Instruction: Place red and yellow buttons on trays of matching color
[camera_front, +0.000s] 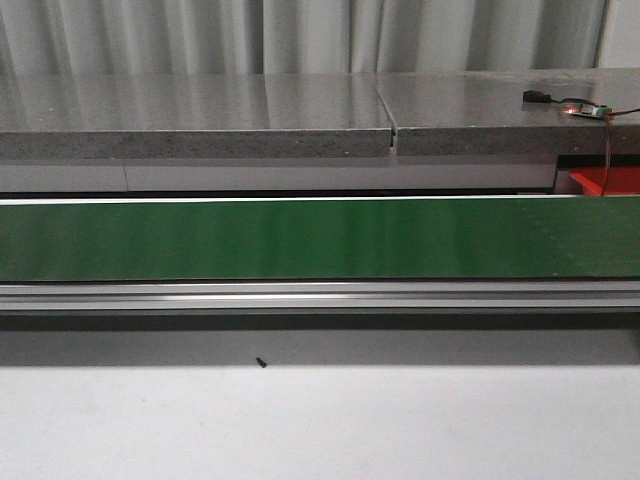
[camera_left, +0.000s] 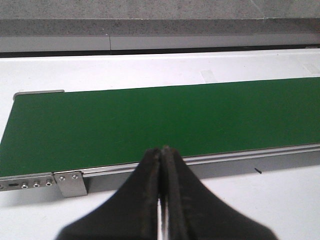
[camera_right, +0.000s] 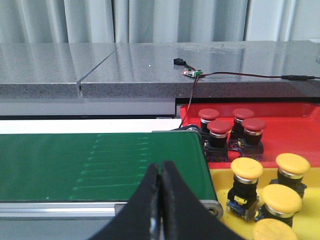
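1. Red buttons (camera_right: 227, 128) stand clustered on the red tray (camera_right: 295, 131); yellow buttons (camera_right: 270, 185) sit on the yellow tray (camera_right: 222, 184), beside the green conveyor belt (camera_right: 100, 162).
2. Left gripper (camera_left: 162, 152) is closed, holding nothing.
3. Right gripper (camera_right: 160, 167) is likewise closed and empty.

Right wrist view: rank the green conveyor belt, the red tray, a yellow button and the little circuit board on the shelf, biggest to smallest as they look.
1. green conveyor belt
2. red tray, only partly in frame
3. yellow button
4. circuit board

Pale pleated curtains (camera_front: 300, 35) hang behind a speckled grey stone counter (camera_front: 200, 125), seemingly joined from 2 slabs.
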